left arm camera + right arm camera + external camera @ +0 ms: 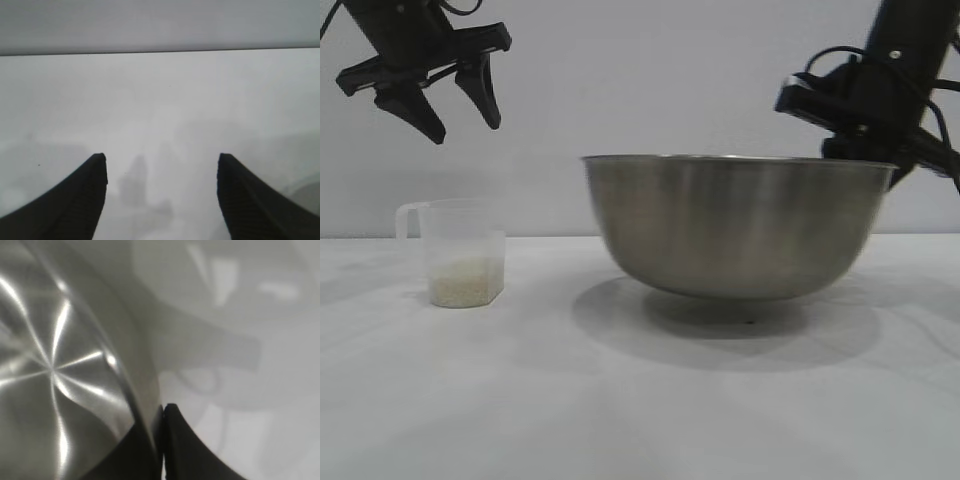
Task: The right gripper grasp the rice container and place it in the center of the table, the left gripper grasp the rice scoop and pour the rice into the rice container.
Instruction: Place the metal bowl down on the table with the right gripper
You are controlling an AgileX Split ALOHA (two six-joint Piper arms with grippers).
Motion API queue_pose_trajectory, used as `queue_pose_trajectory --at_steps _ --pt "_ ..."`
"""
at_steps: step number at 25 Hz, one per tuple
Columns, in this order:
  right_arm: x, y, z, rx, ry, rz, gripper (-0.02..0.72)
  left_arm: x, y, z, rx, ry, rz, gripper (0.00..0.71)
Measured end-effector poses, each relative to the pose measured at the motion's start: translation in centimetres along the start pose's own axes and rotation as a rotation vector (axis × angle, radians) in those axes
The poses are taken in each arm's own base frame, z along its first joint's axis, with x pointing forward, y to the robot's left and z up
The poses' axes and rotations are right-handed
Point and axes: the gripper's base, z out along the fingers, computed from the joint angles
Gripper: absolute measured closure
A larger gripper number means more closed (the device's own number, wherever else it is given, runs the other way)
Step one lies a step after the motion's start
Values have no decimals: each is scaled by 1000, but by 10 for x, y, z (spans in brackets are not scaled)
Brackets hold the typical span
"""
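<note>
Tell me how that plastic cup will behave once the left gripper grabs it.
The cup is thin translucent plastic, so it may flex under a squeeze. Only a shallow layer of rice sits in it, so it is probably light and could slide or tip on the table if nudged. The left gripper hangs open above it.

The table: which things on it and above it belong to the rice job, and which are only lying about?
Belong to the job:
- rice container, gripped at its rim by the right claw
- rice scoop
- rice in the scoop
- left claw, open, above the scoop
- table

Only lying about:
- nothing visible
</note>
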Motion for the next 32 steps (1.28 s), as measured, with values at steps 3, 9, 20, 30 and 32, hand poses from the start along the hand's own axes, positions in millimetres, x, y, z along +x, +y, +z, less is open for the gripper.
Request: queue_pose_trajectory --at_steps 3,9,20,30,32 --pt "-2 -4 7 13 -3 3 703 1 0 0 3 16 0 294" --pt "-7 -6 7 31 -50 1 703 2 0 0 3 20 0 294" --pt "-8 -6 5 35 -54 -4 303 2 0 0 4 21 0 294" --pt "-4 13 -58 138 -130 -105 153 2 0 0 4 24 0 294" --pt "0 14 -71 198 -145 -122 153 2 0 0 4 24 0 294"
